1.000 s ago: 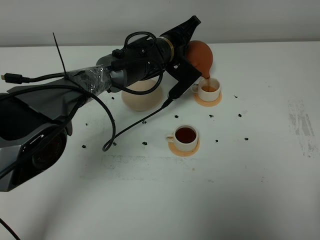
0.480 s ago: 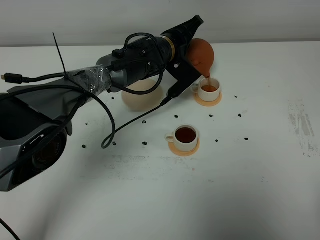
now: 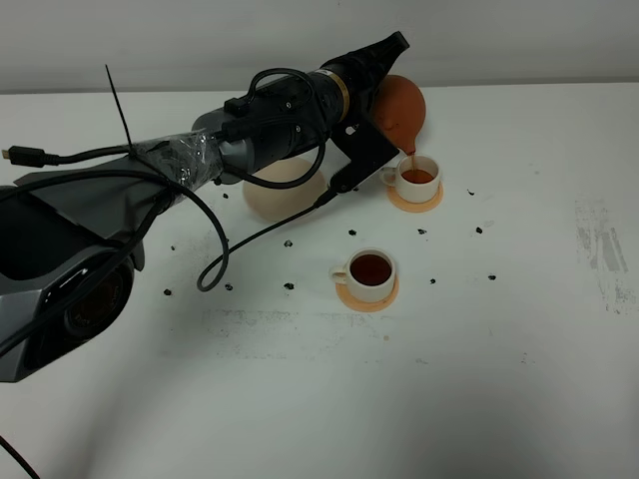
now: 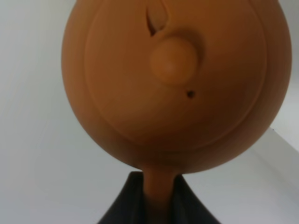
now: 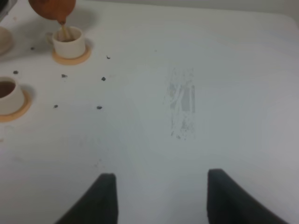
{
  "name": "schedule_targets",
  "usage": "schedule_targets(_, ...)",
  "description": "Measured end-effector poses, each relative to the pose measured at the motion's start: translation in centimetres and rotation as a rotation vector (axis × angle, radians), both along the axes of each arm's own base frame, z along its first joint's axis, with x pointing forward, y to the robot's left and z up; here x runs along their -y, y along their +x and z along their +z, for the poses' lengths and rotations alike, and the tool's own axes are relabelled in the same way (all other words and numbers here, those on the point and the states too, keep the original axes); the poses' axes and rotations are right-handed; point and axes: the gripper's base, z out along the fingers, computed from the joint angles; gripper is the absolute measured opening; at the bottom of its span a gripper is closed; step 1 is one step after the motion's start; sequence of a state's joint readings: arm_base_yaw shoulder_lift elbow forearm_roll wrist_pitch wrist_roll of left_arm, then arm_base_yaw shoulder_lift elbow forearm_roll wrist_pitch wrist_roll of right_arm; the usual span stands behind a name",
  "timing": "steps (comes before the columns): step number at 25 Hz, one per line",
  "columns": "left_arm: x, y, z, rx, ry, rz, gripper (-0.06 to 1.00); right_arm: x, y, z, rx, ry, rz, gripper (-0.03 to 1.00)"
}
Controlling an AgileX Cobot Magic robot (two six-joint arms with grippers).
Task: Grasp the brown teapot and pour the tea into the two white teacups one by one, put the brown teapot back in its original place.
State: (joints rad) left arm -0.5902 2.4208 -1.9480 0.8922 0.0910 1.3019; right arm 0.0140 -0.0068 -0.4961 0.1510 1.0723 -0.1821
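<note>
Tilting the teapot [image 3: 401,108] spout-down just above the far cup [image 3: 420,190] so tea [image 3: 417,176] runs in, we clamp its handle in the left gripper [image 4: 159,200], right gripper [image 5: 161,196] spread and idle, near cup [image 3: 371,288] full, saucer [image 3: 285,197] waiting.

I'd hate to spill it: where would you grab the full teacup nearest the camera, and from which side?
Probably its side handle, approached from the left of the high view, where it points. The teacup stands upright on its coaster, filled with tea, so a level sideways pinch stays out of the liquid.
</note>
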Motion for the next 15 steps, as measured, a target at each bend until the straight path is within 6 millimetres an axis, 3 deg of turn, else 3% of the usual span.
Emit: schedule_targets(15,0.2,-0.03,0.16,0.035,0.021,-0.039,0.12,0.0,0.0,0.0,0.0,0.0,0.0,0.45)
